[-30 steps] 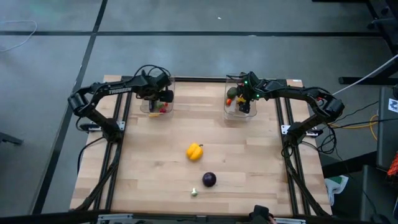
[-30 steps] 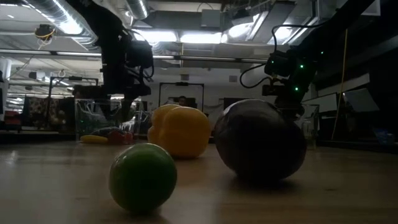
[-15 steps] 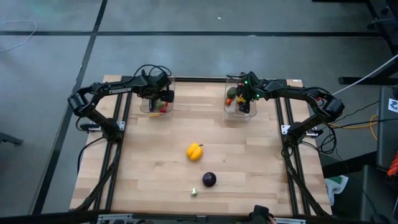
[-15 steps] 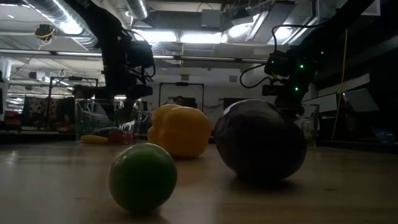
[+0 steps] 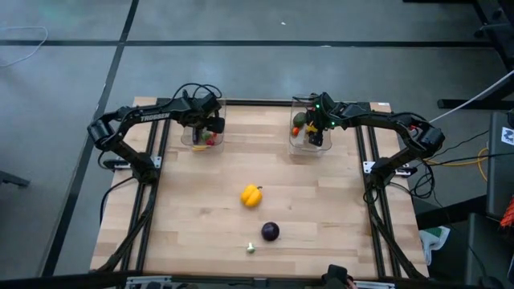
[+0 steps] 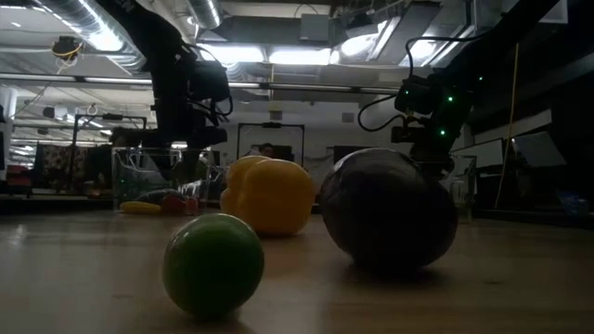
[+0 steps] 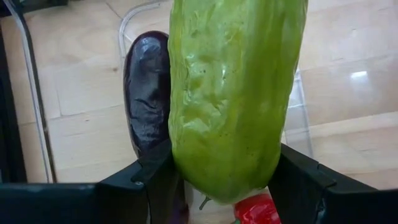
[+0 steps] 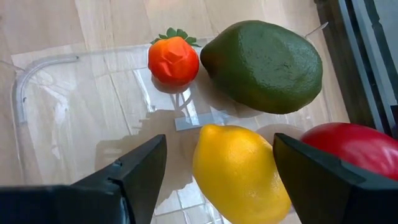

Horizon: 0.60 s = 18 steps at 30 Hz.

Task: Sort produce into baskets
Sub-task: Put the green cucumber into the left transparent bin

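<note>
**Cucumber clamped over the left bin, right fingers spread above the lemon**

High view: the left gripper (image 5: 210, 124) hangs over the clear rectangular plastic bin at the table's far left (image 5: 195, 141); the right gripper (image 5: 315, 135) sits over the matching clear bin at the far right (image 5: 298, 145). On the bare wooden table (image 5: 201, 209), well apart from both sets of fingers, lie a yellow toy pepper (image 5: 251, 195), a round purple piece (image 5: 270, 231) and a tiny pale green ball (image 5: 250, 248)

Low view: the ball (image 6: 213, 263), pepper (image 6: 270, 195) and purple piece (image 6: 389, 209) fill the foreground, with both arms far behind

Left wrist view: the fingers (image 7: 155, 177) grasp a long bumpy green toy cucumber (image 7: 233, 93) between them. A glossy purple eggplant (image 7: 148, 90) lies beyond one finger, a small red piece (image 7: 256, 210) below the cucumber's tip

Right wrist view: the fingers (image 8: 134, 171) stand released. A yellow lemon (image 8: 239, 171) lies between them, a large red piece (image 8: 351, 146) beside the other finger, with a dark green avocado (image 8: 264, 65) and small orange-red piece (image 8: 173, 60) farther ahead
</note>
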Motion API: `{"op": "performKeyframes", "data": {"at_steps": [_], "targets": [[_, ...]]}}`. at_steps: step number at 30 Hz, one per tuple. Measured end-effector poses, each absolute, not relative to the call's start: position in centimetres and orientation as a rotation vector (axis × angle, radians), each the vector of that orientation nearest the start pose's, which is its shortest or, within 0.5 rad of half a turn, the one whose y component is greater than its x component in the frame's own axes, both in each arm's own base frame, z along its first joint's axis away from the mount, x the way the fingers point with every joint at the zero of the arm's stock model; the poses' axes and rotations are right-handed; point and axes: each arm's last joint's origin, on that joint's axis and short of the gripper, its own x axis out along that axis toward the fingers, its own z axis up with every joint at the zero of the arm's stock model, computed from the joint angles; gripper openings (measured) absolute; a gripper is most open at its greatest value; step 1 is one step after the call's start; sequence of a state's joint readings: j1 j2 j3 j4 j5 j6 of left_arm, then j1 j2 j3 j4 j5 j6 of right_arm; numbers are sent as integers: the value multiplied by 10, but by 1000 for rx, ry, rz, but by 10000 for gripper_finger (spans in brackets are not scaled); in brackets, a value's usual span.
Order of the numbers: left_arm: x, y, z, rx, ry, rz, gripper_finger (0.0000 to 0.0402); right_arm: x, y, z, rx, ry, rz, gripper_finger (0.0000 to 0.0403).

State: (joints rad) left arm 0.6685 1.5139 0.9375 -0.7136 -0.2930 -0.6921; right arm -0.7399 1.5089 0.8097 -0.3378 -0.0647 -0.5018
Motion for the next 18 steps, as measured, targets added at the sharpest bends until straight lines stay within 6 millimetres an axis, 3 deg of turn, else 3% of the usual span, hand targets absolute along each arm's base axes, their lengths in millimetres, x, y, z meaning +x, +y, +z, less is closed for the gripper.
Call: {"op": "performKeyframes", "data": {"at_steps": [18], "targets": [[205,174,192,-734,1023,1248,210,207,-187,172,-33,1084,-349,292]]}}
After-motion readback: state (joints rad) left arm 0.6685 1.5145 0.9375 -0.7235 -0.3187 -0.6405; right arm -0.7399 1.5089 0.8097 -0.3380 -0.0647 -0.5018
